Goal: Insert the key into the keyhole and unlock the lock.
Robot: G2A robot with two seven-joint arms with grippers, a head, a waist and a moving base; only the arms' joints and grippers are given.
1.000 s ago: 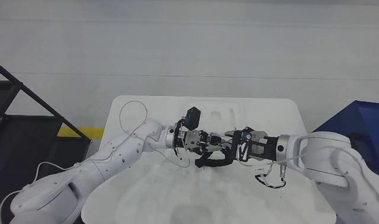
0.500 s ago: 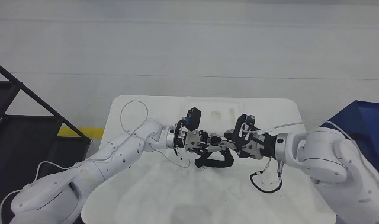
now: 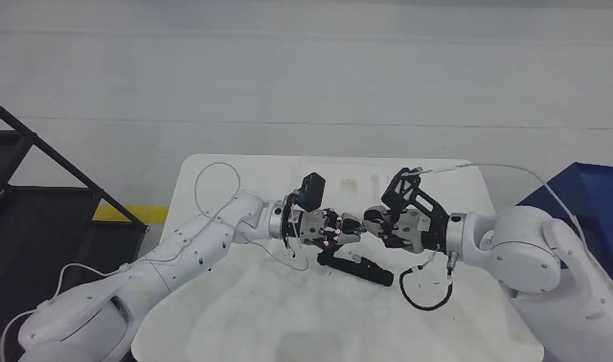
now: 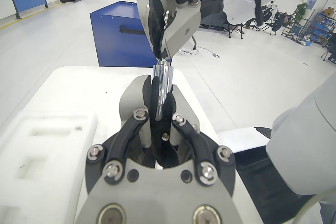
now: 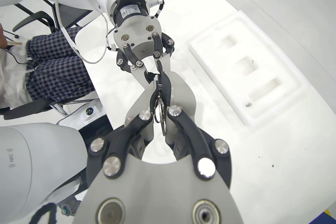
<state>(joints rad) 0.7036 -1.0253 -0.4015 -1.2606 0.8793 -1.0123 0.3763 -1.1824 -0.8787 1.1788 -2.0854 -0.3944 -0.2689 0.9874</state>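
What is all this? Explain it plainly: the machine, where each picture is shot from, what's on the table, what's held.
This is a two-armed robot at a white table. One picture looks down from above; the other two come from a camera on each wrist. The left end effector is shut on a chrome lock, its black cable trailing below. The right end effector is shut on the key, tip at the lock's end. A white foam tray lies on the table.
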